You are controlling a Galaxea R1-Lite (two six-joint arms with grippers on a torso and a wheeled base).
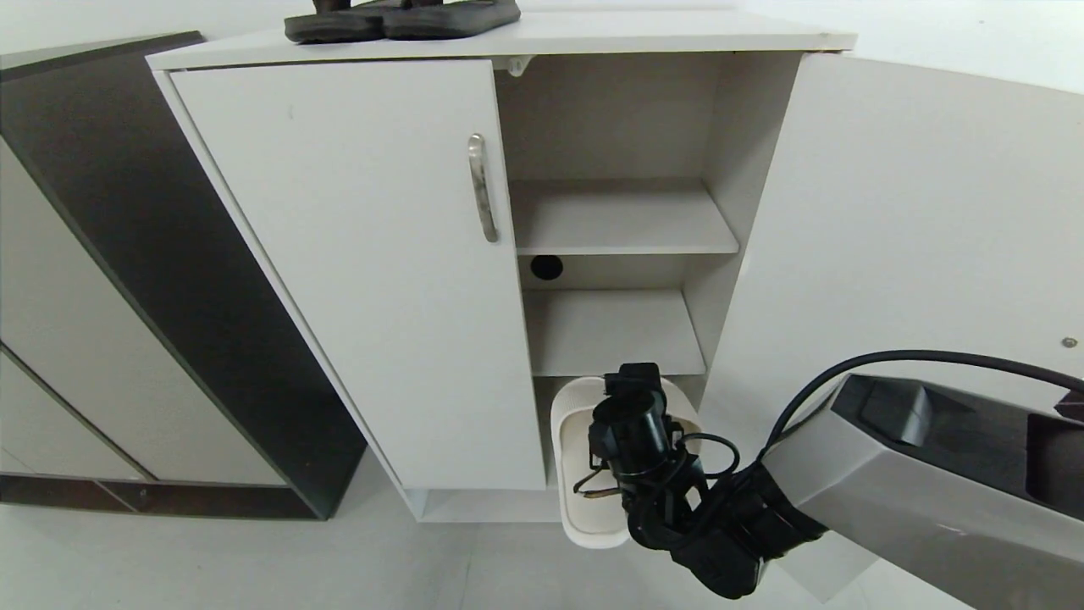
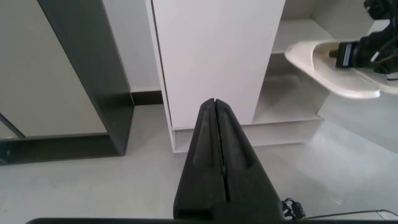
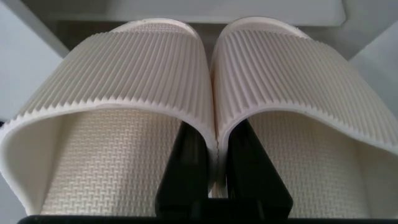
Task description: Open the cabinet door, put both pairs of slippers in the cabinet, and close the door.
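- At the mouth of the cabinet, by its bottom compartment, the cream slippers sit in the right end effector, which pinches their two touching inner walls.
- From the lower right the right arm points into the cabinet.
- Low before the closed left door is the left end effector, fingers pressed together, empty.
- On the cabinet top lie the black slippers; the right door stands wide open.

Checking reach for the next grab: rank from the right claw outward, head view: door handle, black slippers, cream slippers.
1. cream slippers, gripped by the right claw, low.
2. door handle, on the closed left door.
3. black slippers, on the cabinet top.
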